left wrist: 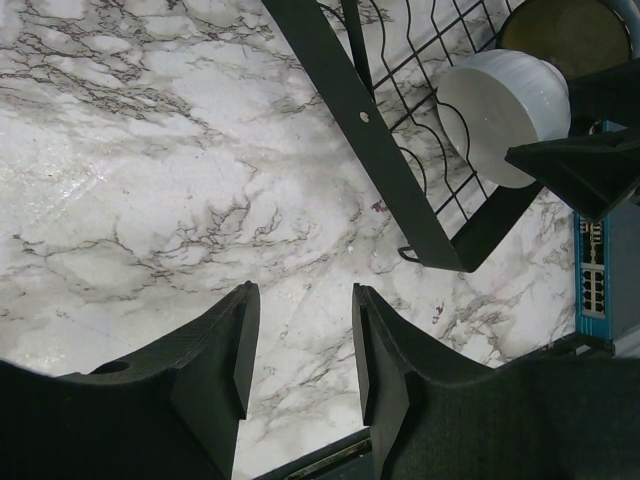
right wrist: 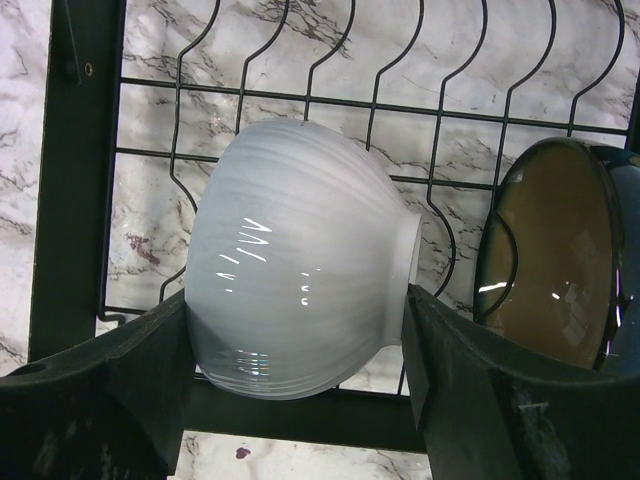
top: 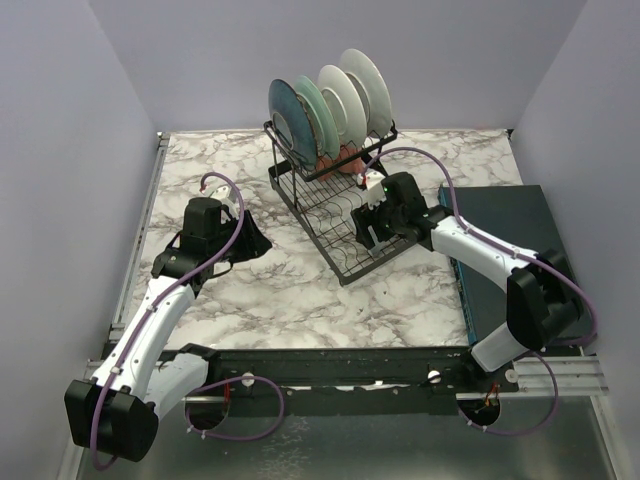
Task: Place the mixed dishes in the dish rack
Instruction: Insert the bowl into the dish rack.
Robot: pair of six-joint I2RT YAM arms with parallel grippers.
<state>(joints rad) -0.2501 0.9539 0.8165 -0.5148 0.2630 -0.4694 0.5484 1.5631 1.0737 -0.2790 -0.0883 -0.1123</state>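
Note:
The black wire dish rack [top: 292, 203] stands at the back middle of the table. Its upper basket holds a dark teal plate [top: 287, 112], a pale green plate [top: 311, 108] and two white plates [top: 352, 90] on edge, with pink mugs [top: 340, 158] below them. My right gripper [right wrist: 298, 320] is shut on a white ribbed bowl [right wrist: 300, 300], held on its side over the lower tray [right wrist: 80, 200]. A dark bowl with a tan inside [right wrist: 555, 250] leans in the tray beside it. My left gripper [left wrist: 305, 345] hangs open over bare marble, left of the rack [left wrist: 350, 100], with nothing between its fingers.
A dark teal flat slab [top: 510, 250] lies along the right side of the table, under the right arm. The marble table [top: 290, 290] is walled by pale panels on three sides. A black rail runs along the near edge.

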